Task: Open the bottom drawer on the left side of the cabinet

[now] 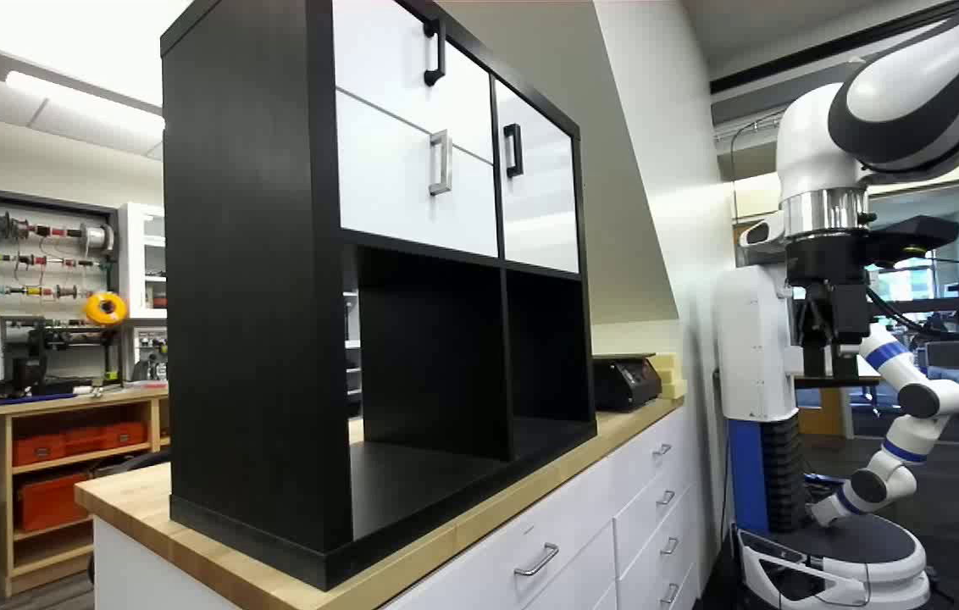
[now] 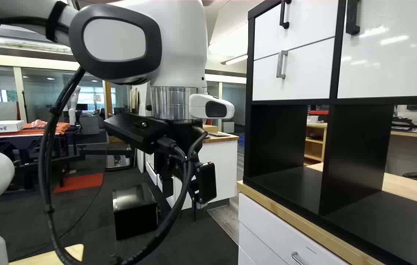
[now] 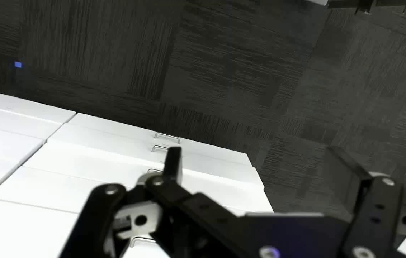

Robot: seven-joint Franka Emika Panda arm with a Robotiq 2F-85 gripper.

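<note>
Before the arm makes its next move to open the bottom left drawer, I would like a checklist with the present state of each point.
1. Bottom left drawer closed: ok.
2. Upper drawer closed: ok.
3. Silver handle unblocked: ok, visible in both exterior views.
4. Gripper open: ok.
5. Gripper lined up with handle: not ok, it points down, apart from the cabinet.
6. Drawer slides freely: cannot tell.

Open air lies between my parted fingers (image 3: pixel 173 161); in both exterior views a free gap separates me from the cabinet (image 1: pixel 238 280), its left and right lower cubbies (image 2: pixel 276 147) open front to back, an upright divider (image 2: pixel 356 154) barring the way between
</note>
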